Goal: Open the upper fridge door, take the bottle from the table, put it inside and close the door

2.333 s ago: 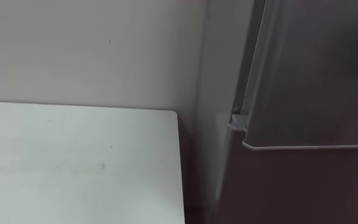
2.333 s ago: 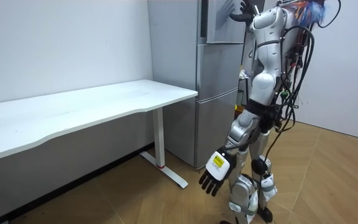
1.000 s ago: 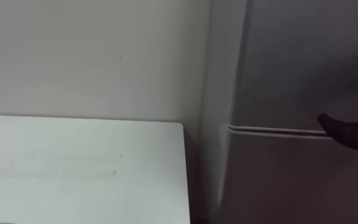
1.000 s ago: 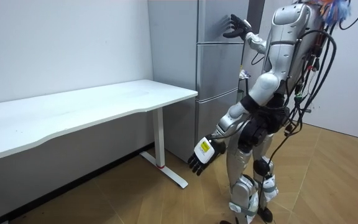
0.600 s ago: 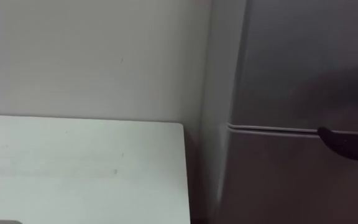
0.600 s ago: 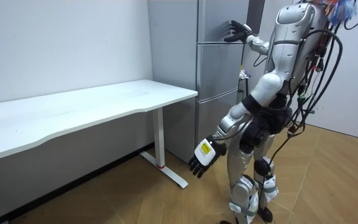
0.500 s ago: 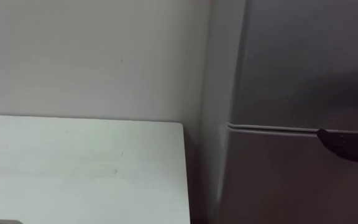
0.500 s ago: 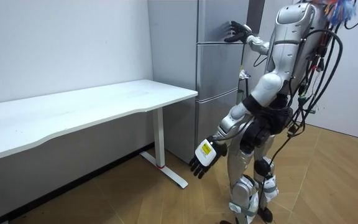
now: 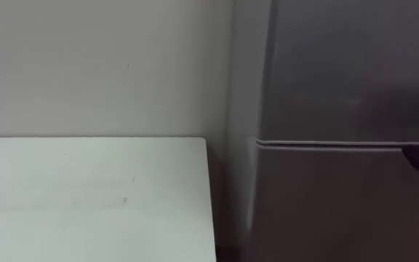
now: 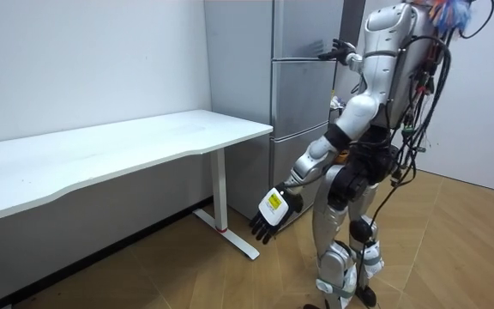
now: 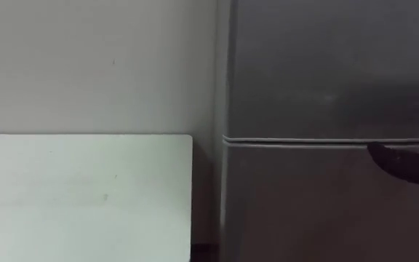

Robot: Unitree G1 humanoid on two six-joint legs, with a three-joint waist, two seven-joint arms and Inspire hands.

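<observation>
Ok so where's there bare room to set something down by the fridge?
The white table is bare from the wall to its edge beside the fridge. The gap between them is narrow. The right hand crowds the fridge's door seam; the left hand hangs low.

White table (image 10: 127, 142) on a white leg with flat foot (image 10: 225, 215); long side against the pale wall (image 10: 75, 60). Light wood floor (image 10: 461, 249) below.
</observation>
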